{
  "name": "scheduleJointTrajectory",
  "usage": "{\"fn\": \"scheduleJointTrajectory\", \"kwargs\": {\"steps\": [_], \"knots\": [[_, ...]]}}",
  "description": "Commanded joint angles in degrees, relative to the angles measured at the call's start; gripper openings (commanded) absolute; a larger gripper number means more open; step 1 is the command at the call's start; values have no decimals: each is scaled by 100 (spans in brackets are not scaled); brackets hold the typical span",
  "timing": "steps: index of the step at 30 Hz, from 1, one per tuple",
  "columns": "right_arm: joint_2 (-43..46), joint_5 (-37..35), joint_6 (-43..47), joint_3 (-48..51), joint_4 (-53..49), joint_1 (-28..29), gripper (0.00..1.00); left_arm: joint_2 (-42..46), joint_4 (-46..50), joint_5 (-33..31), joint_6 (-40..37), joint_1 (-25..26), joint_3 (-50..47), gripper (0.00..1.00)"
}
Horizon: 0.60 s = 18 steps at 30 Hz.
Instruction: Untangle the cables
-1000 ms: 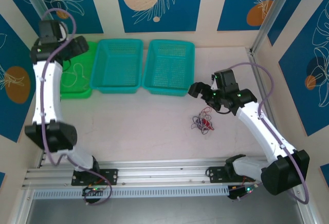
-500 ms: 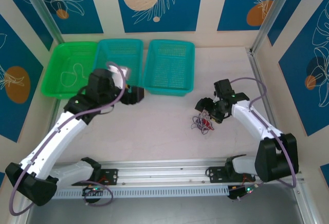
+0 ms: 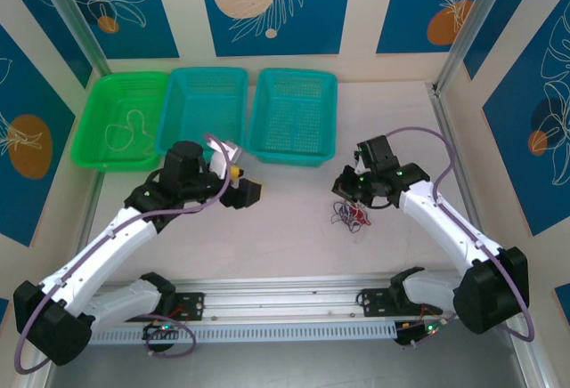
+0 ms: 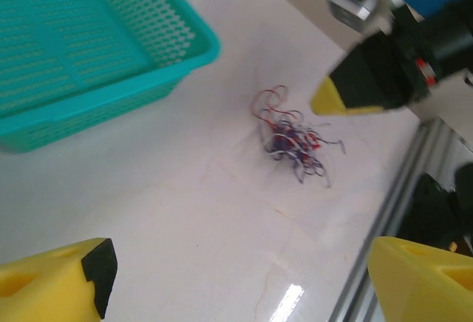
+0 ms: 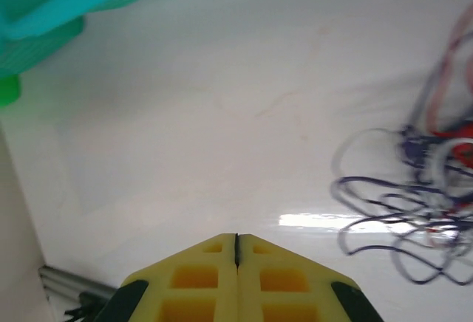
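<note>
The right gripper (image 3: 349,187) has its yellow fingers (image 5: 214,266) pressed flat together with nothing between them; it hangs low over the table (image 3: 285,246), just beside the cables (image 3: 353,214) on their far-left side and clear of them in the right wrist view. The left gripper (image 3: 246,192) is spread wide and empty, its two fingertips sitting at the bottom corners of its own camera view, well apart from the tangle (image 4: 292,141) and pointed toward it. The cables form one small knot of red and dark purple wires lying flat on the table, right of centre. The surface is glossy white with faint veins, and light glints off it. An aluminium rail (image 3: 285,292) runs along the near edge, where the two arm bases are bolted. Three baskets stand in a row at the far side: one green (image 3: 114,165) on the left and two teal (image 3: 209,72) beside it. One pale wire (image 3: 132,125) lies curled in the green one. Cream walls with blue leaf-patterned panels enclose the space.
</note>
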<state>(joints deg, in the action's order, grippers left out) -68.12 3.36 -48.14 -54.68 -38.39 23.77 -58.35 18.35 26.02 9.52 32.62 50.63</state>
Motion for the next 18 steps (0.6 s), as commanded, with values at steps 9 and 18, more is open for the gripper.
{"fn": "scheduleJointTrajectory", "kwargs": {"steps": [9,18], "knots": [[1407,-1066,-1295,804,-1117,-1095,43,-527,-1609,-718,-4875,2437,-765,93],[2074,-371,-1265,1766,-1158,-1997,55,-3443,-2982,-748,-4590,2703,1041,83]]}}
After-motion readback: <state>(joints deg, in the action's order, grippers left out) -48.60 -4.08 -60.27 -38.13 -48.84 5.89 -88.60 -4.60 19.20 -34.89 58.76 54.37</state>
